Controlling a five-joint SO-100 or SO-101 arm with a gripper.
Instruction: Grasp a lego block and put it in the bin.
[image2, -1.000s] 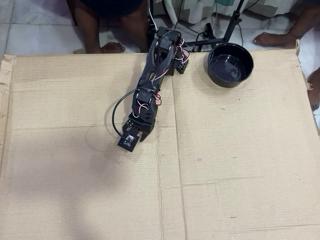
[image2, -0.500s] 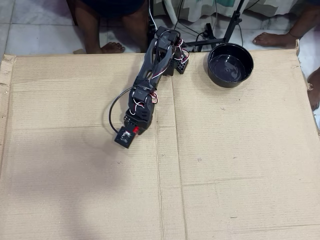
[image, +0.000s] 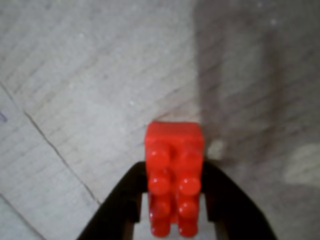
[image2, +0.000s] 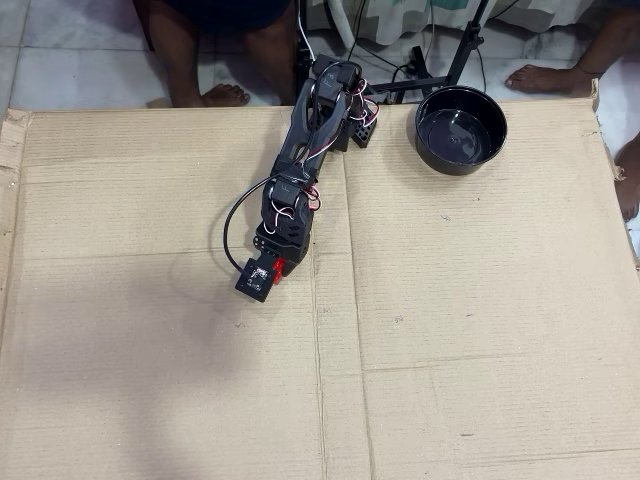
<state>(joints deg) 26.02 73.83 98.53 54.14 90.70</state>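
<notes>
Cardboard covers the table, and the arm stretches out over it from the far edge. The gripper is clenched on the lego block: in the wrist view the red brick sits studs-up between the two black fingers, one pressing each long side. From overhead only a sliver of red shows at the arm's tip. The bin, a glossy black bowl, stands well apart near the cardboard's far edge, right of the arm's base. Bare feet rest on the tiled floor beyond.
</notes>
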